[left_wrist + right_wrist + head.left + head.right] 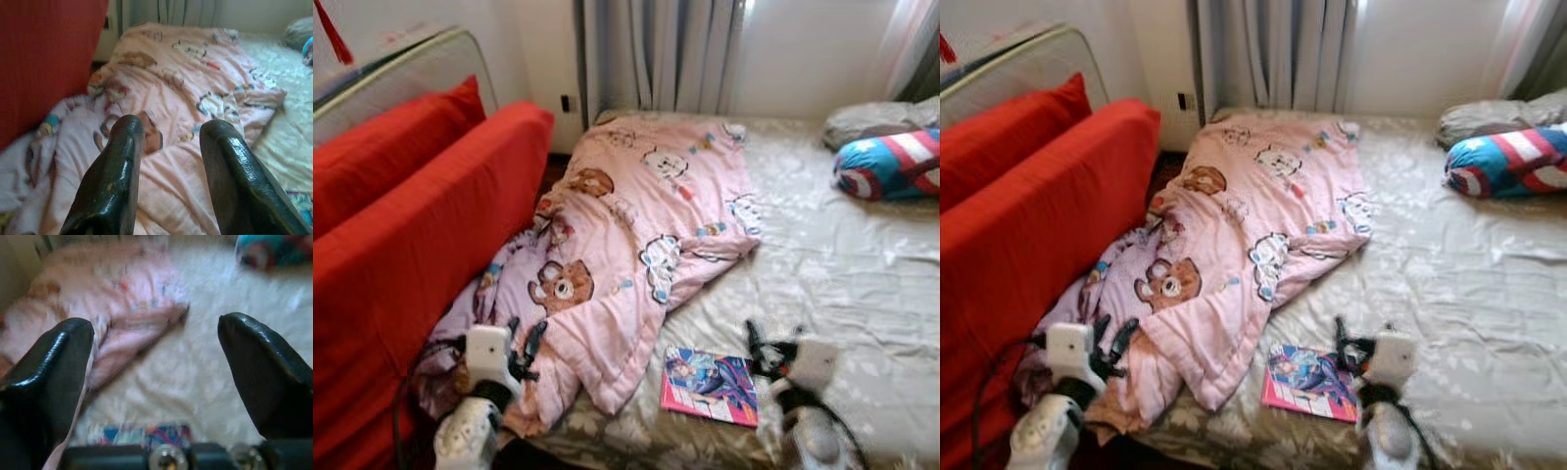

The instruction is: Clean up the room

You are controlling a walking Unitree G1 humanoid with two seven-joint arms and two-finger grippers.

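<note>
Nearest, the left gripper (523, 345) hovers with fingers parted narrowly over the crumpled near end of the pink cartoon quilt (636, 235). The right gripper (766, 351), fingers spread wide, hangs just beside the comic book (710, 385) on the floral bedsheet (832, 264). A sound next step: lift the book first, gripping its spine edge. Beyond lie the red cushions (401, 225) and a star-patterned pillow (891, 164).

Wide bed with rumpled beige floral sheet (862, 274), crumpled pink cartoon-print quilt (626, 235) along its left side, colourful pink-edged magazine (710, 385) flat near front edge, red-white-blue shield-pattern cushion (891, 164) and grey pillow (876, 119) at far right
</note>
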